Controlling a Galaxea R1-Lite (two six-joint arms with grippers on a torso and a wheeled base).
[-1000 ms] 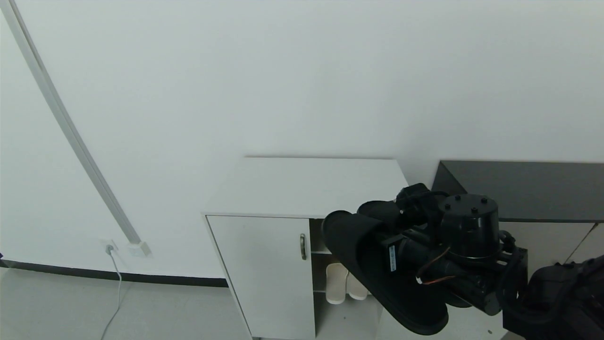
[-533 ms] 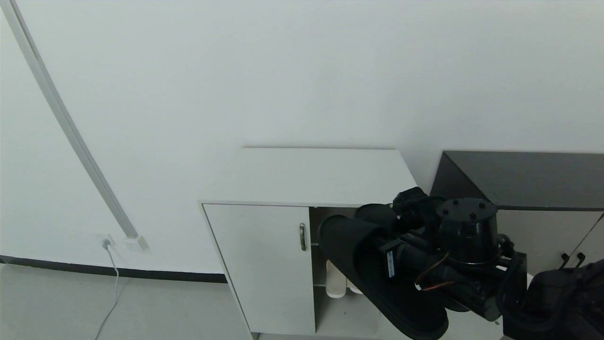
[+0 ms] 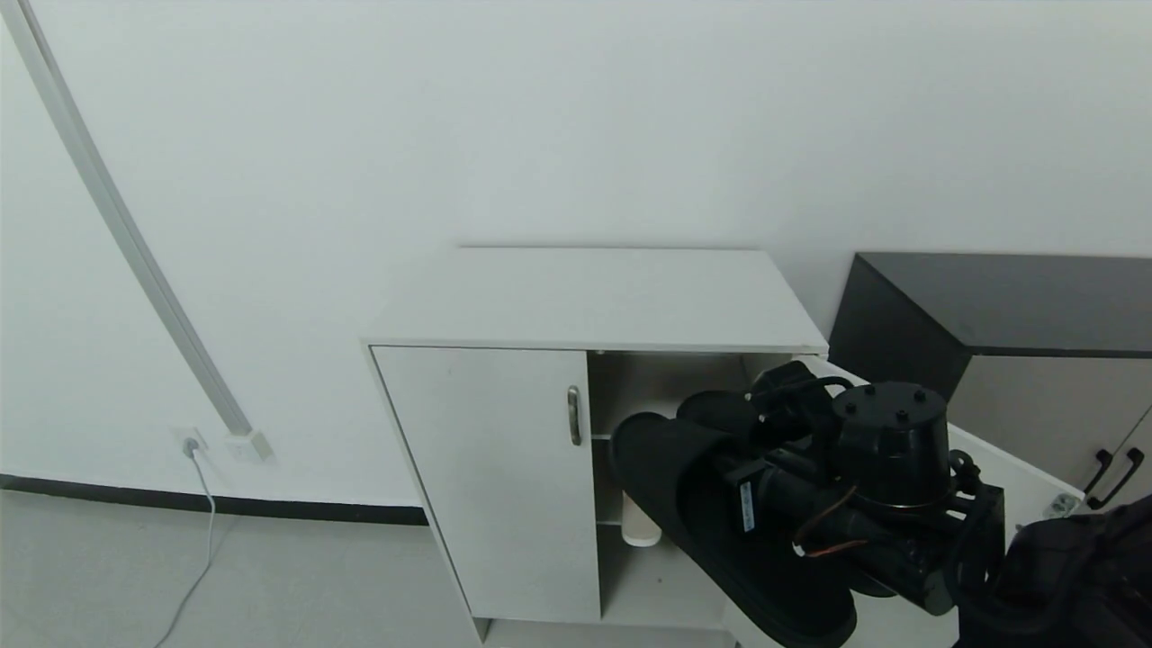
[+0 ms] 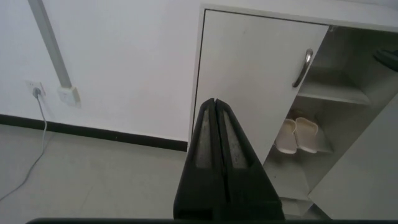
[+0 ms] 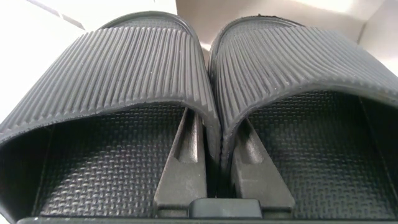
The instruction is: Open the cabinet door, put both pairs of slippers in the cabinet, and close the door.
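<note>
Floor (image 3: 225,585) is grey & flat; wall (image 3: 540,117) behind is white, w/ a black strip (image 3: 225,507) along the bottom; a grey rail (image 3: 117,234) runs down the wall to a socket (image 3: 186,443), & a thin cable (image 3: 193,549) hangs from it to the floor. A dark cabinet (image 3: 1008,301) stands just beside the white cabinet (image 3: 585,297), on the robot's right.

White cabinet has 2 doors; left door (image 3: 490,477) is closed, w/ a small metal handle (image 3: 573,416); right door (image 3: 999,468) is swung open. Inside are shelves; white slippers (image 4: 297,134) sit side by side on the middle shelf.

Black slippers (image 3: 684,477) are big, w/ ribbed tops & bumpy soles; they are up in the air in front of the open half, toes toward the cabinet. Right gripper (image 5: 214,118) has 1 finger in each slipper & pinches their inner sides together. Left gripper (image 4: 216,102) is pressed closed w/ nothing in it, low, over the floor in front of the closed door.
</note>
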